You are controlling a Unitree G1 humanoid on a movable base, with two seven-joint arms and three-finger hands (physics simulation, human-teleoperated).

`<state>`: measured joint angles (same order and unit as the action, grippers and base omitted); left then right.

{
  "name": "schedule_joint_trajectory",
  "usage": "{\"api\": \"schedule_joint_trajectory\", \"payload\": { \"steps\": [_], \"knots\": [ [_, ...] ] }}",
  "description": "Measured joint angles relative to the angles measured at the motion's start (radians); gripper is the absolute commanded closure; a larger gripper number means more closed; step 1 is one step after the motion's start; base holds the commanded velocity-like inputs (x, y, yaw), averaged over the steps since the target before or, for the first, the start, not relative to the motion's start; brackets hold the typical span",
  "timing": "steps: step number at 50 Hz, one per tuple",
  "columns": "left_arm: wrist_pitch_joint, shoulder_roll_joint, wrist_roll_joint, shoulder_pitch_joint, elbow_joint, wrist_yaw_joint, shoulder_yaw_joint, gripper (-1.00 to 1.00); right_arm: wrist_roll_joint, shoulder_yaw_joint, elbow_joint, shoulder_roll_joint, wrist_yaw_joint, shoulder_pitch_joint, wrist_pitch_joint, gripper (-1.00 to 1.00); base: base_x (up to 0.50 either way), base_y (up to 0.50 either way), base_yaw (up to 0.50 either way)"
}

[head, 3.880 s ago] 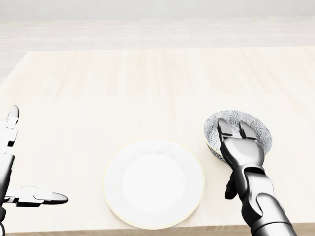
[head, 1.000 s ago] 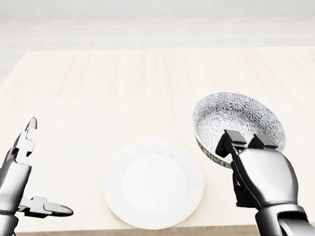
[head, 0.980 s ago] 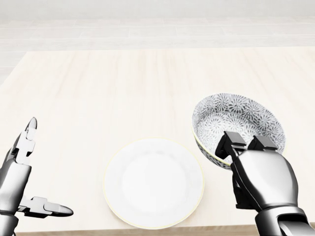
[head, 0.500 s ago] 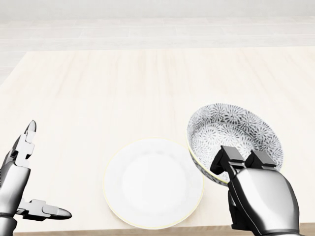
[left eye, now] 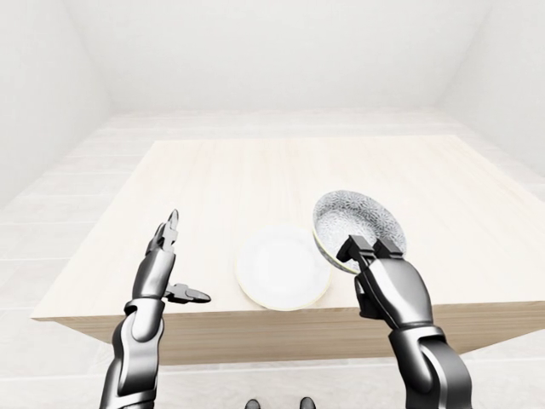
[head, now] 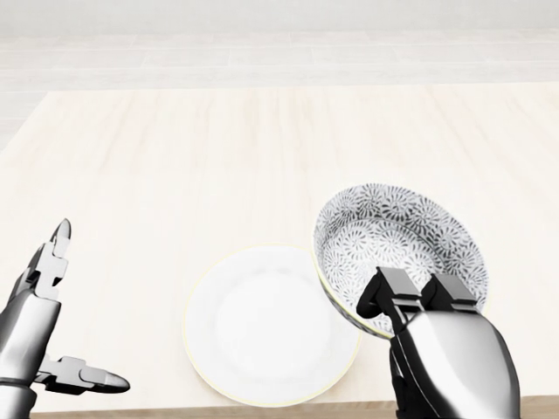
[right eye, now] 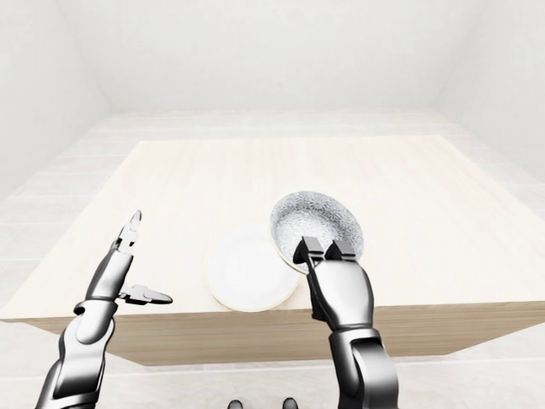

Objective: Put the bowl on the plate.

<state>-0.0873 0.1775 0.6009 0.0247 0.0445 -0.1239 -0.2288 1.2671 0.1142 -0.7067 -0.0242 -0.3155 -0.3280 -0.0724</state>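
Over the pale wooden counter (head: 262,148), the right hand (head: 437,340) grasps the patterned bowl (head: 397,244) by its near rim and has carried it leftward, now overlapping the white plate (head: 262,327), while the left hand (head: 44,332) stays spread and idle.

A bare simulated room: blank white walls (left eye: 255,51), pale tiled floor (left eye: 51,213), 1 wooden table (left eye: 255,170).

Bright, even, diffuse light fills every view, with no glare and sharp focus throughout. Only faint soft shadows lie on the pale wooden tabletop (head: 218,157). Both eye views show wide-angle stretching toward their edges.
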Motion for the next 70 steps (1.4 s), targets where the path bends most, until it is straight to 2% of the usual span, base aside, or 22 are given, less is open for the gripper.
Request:
{"api": "schedule_joint_trajectory", "payload": {
  "steps": [15,24,28,40,55,70],
  "knots": [
    [0.0,0.001,0.005,-0.008,-0.016,0.006,0.008,-1.0,0.017,0.082,-0.04,-0.014,0.039,-0.058,0.012,1.0,0.0,0.0,0.0],
    [0.0,0.001,0.006,-0.005,-0.011,0.006,0.009,-1.0,0.044,0.148,-0.039,-0.025,0.054,-0.069,-0.001,1.0,0.0,0.0,0.0],
    [0.0,0.001,0.006,-0.003,-0.007,0.004,0.008,-1.0,0.06,0.178,-0.023,-0.026,0.058,-0.056,-0.015,1.0,0.0,0.0,0.0],
    [0.0,0.001,0.006,0.004,0.003,-0.002,0.002,-1.0,0.09,0.238,0.058,-0.016,0.053,0.032,-0.015,1.0,0.0,0.0,0.0],
    [0.0,0.003,0.003,0.005,0.006,-0.009,-0.006,-1.0,0.095,0.265,0.144,0.002,0.055,0.118,-0.015,1.0,0.0,0.0,0.0],
    [0.0,0.005,0.003,0.006,-0.017,0.003,-0.008,-1.0,0.094,0.279,0.201,0.007,0.077,0.144,-0.015,1.0,0.0,0.0,0.0]
  ]
}}
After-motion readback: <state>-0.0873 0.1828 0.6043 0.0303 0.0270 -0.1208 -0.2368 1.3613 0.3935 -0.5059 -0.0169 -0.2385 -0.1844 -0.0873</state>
